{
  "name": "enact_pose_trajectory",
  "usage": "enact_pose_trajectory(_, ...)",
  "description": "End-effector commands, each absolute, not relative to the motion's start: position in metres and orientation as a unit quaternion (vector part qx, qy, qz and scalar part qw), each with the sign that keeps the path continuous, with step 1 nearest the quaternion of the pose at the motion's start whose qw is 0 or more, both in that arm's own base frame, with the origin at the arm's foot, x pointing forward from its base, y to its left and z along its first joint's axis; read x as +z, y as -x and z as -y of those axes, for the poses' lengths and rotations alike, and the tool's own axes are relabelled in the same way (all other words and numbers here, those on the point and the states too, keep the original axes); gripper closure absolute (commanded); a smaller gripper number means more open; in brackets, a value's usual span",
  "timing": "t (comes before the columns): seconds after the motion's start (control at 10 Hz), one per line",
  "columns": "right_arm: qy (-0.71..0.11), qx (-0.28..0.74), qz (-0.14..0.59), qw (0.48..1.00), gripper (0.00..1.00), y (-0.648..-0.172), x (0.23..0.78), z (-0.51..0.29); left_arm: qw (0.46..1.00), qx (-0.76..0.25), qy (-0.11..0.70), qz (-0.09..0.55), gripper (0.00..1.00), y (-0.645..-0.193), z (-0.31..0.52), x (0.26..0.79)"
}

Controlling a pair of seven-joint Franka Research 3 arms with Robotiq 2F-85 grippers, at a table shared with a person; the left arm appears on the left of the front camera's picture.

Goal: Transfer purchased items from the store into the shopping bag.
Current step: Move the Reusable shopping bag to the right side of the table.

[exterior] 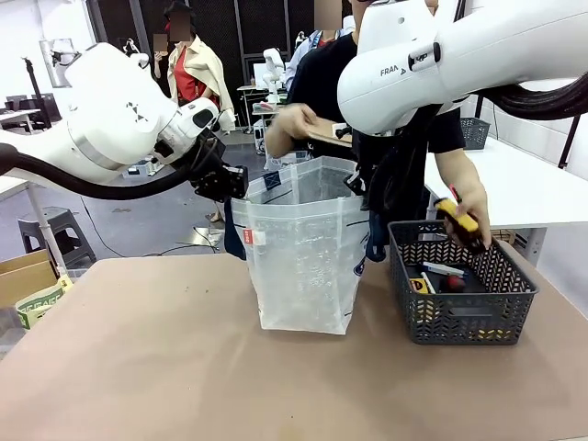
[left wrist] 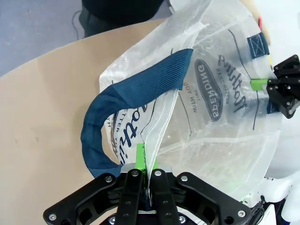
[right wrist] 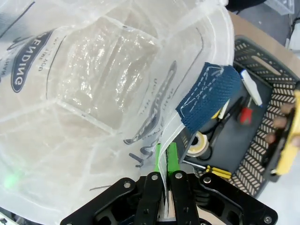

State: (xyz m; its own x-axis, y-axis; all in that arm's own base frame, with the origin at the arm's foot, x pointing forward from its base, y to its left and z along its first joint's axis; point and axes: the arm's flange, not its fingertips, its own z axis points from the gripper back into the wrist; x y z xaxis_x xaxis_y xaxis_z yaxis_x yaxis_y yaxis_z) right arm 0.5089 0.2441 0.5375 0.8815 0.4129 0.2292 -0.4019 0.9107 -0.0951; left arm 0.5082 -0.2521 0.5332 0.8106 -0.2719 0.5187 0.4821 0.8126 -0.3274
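The shopping bag (exterior: 299,248) stands open and upright mid-table. My left gripper (exterior: 239,186) is shut on its left rim, and in the left wrist view the gripper (left wrist: 146,161) pinches the rim beside the dark blue handle (left wrist: 126,108). My right gripper (exterior: 363,184) is shut on the right rim, and the right wrist view shows this gripper (right wrist: 164,159) clamped on it. The store (exterior: 464,317), a dark mesh basket, sits right of the bag with several purchased items (exterior: 441,276) inside. A person's hand holds a yellow item (exterior: 457,219) above the basket. The other hand holds a flat brownish item (exterior: 322,135) behind the bag's mouth.
A cardboard box (exterior: 26,276) and a stool (exterior: 57,230) stand off the table's left side. A white table (exterior: 524,184) with another basket (exterior: 475,131) is at the back right. The brown tabletop (exterior: 184,367) in front of the bag is bare.
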Motion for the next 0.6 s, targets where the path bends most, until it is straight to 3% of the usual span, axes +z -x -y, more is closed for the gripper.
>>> enact_pose_trajectory(0.0, 0.023, 0.207, 0.121, 0.971, 1.00, -0.5099, 0.5375, -0.2427, 0.906, -0.246, 0.250, 0.238, 1.00, -0.5033, 0.2417, 0.5301)
enact_pose_trajectory(0.5, 0.023, 0.207, 0.121, 0.971, 1.00, -0.5099, 0.5375, -0.2427, 0.891, -0.297, 0.255, 0.231, 1.00, -0.5014, 0.2408, 0.5299)
